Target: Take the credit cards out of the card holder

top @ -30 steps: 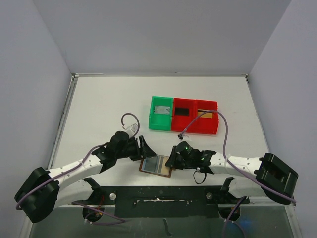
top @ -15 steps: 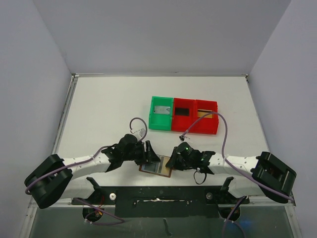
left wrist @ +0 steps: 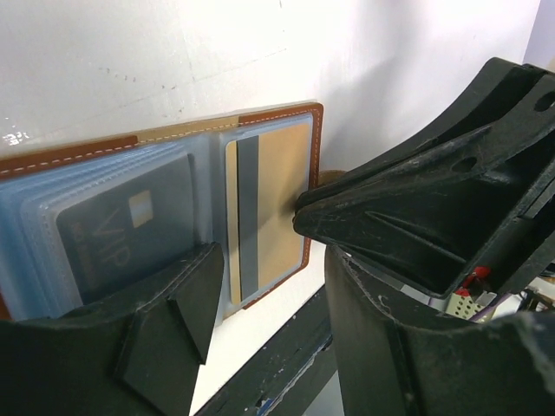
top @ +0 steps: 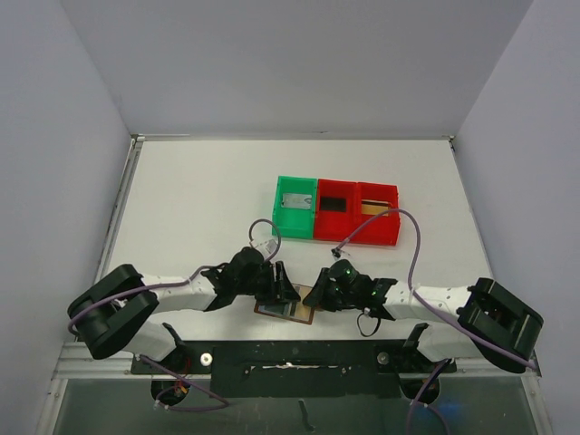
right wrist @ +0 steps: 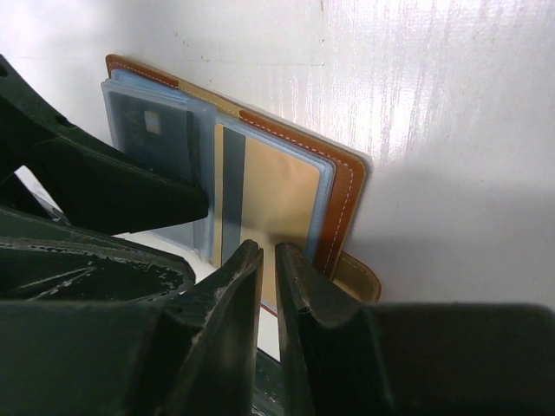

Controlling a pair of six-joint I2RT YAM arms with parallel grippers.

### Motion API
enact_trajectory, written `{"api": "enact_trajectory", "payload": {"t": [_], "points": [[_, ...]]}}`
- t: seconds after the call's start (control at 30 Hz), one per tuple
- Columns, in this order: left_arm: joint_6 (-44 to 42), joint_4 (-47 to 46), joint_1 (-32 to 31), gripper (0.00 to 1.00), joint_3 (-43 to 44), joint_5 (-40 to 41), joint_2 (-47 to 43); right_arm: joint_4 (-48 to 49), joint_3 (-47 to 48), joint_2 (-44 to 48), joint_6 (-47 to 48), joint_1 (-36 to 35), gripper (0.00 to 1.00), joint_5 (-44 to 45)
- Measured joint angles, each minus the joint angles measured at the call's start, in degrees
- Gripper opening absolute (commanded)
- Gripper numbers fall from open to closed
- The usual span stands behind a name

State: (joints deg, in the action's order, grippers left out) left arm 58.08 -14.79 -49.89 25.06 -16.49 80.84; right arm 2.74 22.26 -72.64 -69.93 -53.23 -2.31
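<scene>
A: Where's the holder?

B: The small brown leather bifold card holder [top: 288, 306] lies open and flat at the near edge of the white tabletop [top: 199, 208], between the two arms. The clear sleeves are fanned out. A dark card with "VIP" on it [left wrist: 130, 225] sits in the left sleeves, and a golden-orange card with a grey stripe [right wrist: 277, 195] in the right one.

A: Jaws?

B: The left gripper [left wrist: 270, 264] has its jaws well apart and low over the middle of the holder, holding nothing. The right gripper [right wrist: 269, 251] has its jaws all but together, with only a thin slit and nothing visible in it. Its tips are at the right edge of the golden card's sleeve, just beside the little brown tab [right wrist: 355, 277].

A: Step?

B: I'd say card extraction, partway. The green plastic tray [top: 279, 210] and the red plastic trays [top: 396, 217] farther back each seem to hold a card, but they're too small to be sure. Two cards are still sleeved.

A: Next?

B: Probably the golden one. One arm has to pin the holder so it doesn't skate. The other has to work the card out of the clear sleeve's open side, and I can't tell which side that is. The card lies flat, so an edge must lift before the jaws can pinch it.
</scene>
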Motion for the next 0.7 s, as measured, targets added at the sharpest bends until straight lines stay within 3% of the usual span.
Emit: {"api": "enact_trajectory", "payload": {"t": [0.4, 0.7], "points": [[6.60, -14.75, -0.33, 0.43, -6.14, 1.01, 2.86, 7.93, -4.15, 0.00, -2.12, 2.34, 0.16, -3.98], [7.30, -14.03, -0.50, 0.42, -6.27, 2.21, 2.32, 3.41, -3.37, 2.40, -0.63, 2.56, 0.19, -2.80]]}}
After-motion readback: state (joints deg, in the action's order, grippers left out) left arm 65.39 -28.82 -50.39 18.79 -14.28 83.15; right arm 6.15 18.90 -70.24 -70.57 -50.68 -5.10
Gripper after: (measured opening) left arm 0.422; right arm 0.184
